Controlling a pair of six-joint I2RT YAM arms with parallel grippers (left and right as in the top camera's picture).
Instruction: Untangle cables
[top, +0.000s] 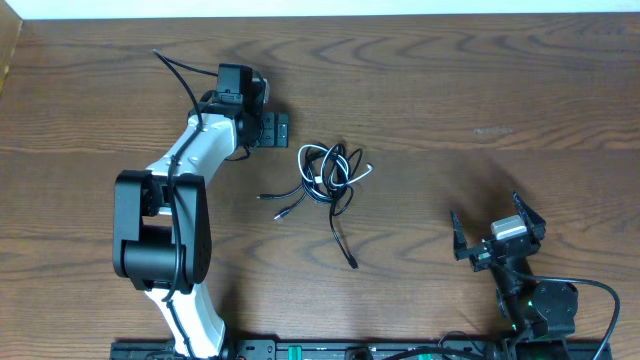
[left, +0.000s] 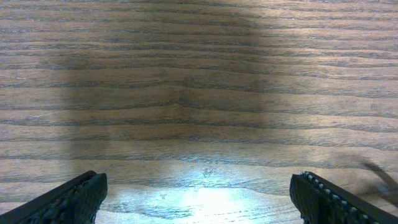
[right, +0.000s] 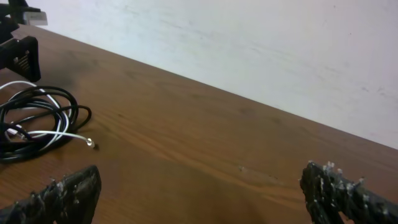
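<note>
White left arm (top: 186, 152) with black joints; ribbed black left tool (left: 198, 190).

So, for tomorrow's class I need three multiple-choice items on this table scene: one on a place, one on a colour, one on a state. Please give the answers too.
1. Where do the cables lie?
A. near the middle of the table
B. at its right edge
C. hanging off the front

2. What colours are they?
A. red and yellow
B. black and white
C. green and blue

3. The left gripper is:
A. shut on a cable
B. shut, empty
C. open, empty

Answers:
1 A: the overhead view shows the bundle mid-table.
2 B: only black and white strands show.
3 C: in its wrist view the fingers stand wide apart over bare wood.
</note>
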